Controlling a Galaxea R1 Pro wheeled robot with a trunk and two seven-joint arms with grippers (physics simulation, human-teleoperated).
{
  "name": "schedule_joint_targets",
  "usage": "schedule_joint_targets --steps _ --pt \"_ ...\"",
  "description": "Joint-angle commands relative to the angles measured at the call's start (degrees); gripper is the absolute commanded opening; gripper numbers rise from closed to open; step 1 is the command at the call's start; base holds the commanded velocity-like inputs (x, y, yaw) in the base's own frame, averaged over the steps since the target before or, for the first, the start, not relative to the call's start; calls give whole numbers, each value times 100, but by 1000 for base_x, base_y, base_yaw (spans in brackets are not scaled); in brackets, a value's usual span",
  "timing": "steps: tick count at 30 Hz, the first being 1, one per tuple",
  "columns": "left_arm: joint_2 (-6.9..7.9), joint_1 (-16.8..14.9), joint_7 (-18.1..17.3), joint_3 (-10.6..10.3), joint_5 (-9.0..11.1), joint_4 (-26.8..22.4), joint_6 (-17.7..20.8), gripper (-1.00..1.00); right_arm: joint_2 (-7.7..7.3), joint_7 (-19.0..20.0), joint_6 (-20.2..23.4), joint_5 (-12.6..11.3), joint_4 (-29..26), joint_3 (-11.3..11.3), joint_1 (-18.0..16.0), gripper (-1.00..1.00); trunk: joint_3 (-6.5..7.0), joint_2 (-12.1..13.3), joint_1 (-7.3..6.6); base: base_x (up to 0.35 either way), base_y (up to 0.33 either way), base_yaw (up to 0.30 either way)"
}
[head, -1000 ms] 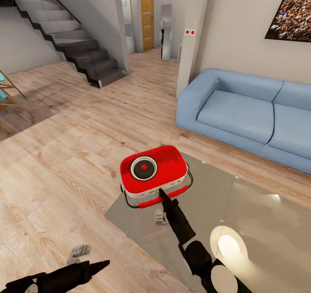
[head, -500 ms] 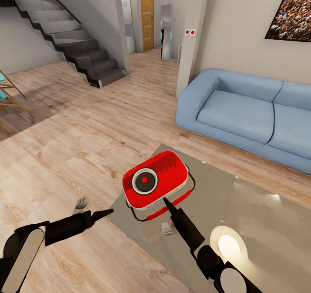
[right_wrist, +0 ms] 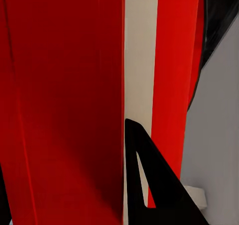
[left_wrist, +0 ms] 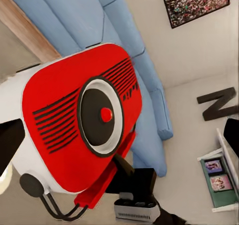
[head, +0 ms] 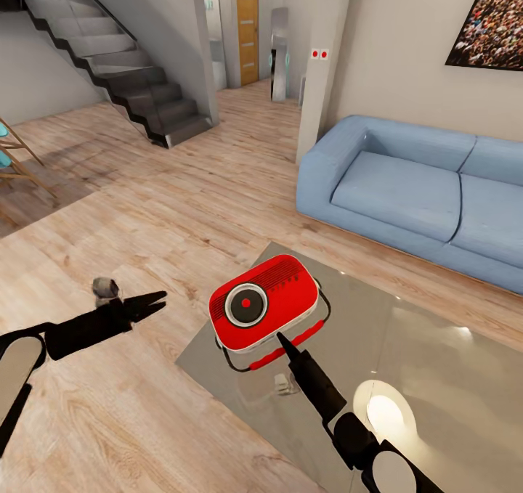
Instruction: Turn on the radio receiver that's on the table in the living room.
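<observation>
Living room: light wood plank floor [head: 145, 210], pale walls, dark staircase [head: 123, 72] at far left, wooden door [head: 247, 25] in the hallway beyond.

Sofa [head: 414, 188]: blue, corner type, against the wall under a framed crowd picture [head: 490, 17].

Desk [head: 407, 377]: low, rectangular, glossy grey-taupe top with a bright lamp reflection; one corner points toward the floor area in front of the robot.

Radio receiver [head: 264, 303]: red rounded box, white underside, round dark dial with a red centre spot, thin dark wire handle with a red grip. Lies face-up near the desk's corner, tilted.

Right pincer [head: 280, 338]: black, fingers drawn together to a point, tip touching the radio's near edge beside the red grip; whether it grips anything, cannot tell.

Left pincer [head: 154, 303]: black, fingers wide open, holding nothing, over the floor and well apart from the radio, pointing toward it.
</observation>
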Motion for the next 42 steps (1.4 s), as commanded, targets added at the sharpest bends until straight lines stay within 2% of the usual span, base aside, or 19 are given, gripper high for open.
schedule_joint_targets --steps 1,3,5,9,12,14,17,20,22,25,26,29,40,42 --pt "145 -1 2 0 224 -3 -4 100 1 -4 5 -3 -5 -2 -1 -100 0 0 0 0 0 0" --pt "367 -3 7 0 606 -6 -8 100 2 4 8 -1 -1 -6 -23 -100 0 0 0 0 0 0" --pt "474 -3 11 0 820 -7 -12 100 1 9 15 0 7 -8 -41 -100 0 0 0 0 0 0" --pt "499 -5 21 0 945 -15 -39 100 4 14 19 -2 11 -9 -52 -100 0 0 0 0 0 0" --pt "398 -11 30 -17 969 -17 -50 100 13 19 19 -3 12 -9 -53 -100 0 0 0 0 0 0" --pt "216 -12 49 -29 973 -17 -52 100 16 22 22 -3 12 -9 -53 -100 0 0 0 0 0 0" --pt "-149 -12 168 -47 971 -17 -53 100 18 24 27 -3 2 -9 -54 -100 0 0 0 0 0 0" --pt "-592 -13 654 -104 970 -13 -54 100 12 24 28 -3 -22 -7 -54 -100 0 0 0 0 0 0" --pt "-913 -14 1057 -243 970 -10 -54 100 12 24 28 -6 -33 -7 -54 -100 0 0 0 0 0 0" --pt "-1324 -87 1357 -430 970 -10 -54 100 10 24 28 -10 -49 -8 -54 -100 0 0 0 0 0 0" --pt "-1411 -119 1395 -459 970 -11 -54 -100 10 24 28 -10 -56 -8 -54 -100 0 0 0 0 0 0" --pt "-1554 -206 1452 -501 970 -13 -54 -100 10 24 28 -12 -65 -9 -54 -100 0 0 0 0 0 0" --pt "-1690 -362 1464 -516 976 -14 -54 -100 49 36 146 -8 -67 -9 -54 -100 0 0 0 0 0 0" --pt "-1790 -451 1467 -574 978 -12 -54 -100 53 40 214 -5 -67 -5 -54 -100 0 0 0 0 0 0"
